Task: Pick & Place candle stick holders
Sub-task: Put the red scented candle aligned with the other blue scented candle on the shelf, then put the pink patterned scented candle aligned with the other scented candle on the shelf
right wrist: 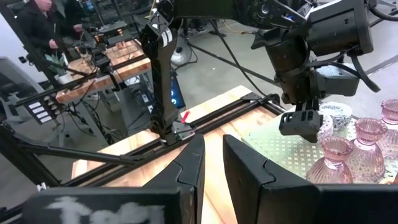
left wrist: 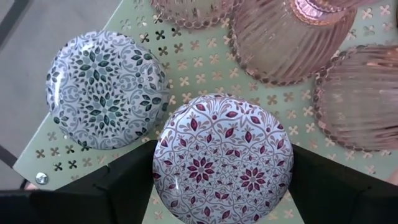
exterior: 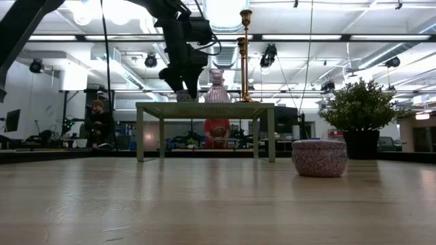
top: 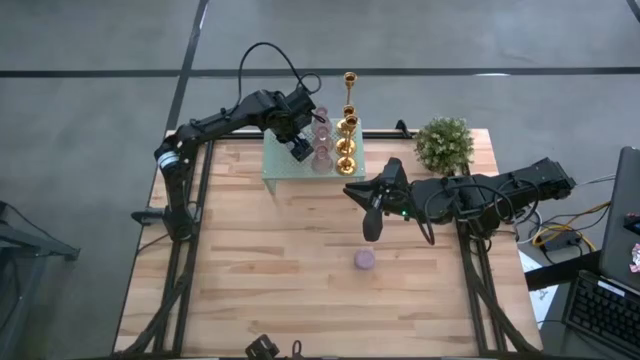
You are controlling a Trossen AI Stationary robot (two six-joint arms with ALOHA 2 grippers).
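Grey floor (top: 90, 40) crossed by dark lines surrounds the wooden table (top: 280, 270). Beyond it, long ceiling lights (exterior: 300, 37) brighten a workshop with cluttered benches (right wrist: 106, 56).

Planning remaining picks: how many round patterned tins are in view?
3: blue tin and maroon tin on the green rack, mauve tin on the table. Others may be hidden.
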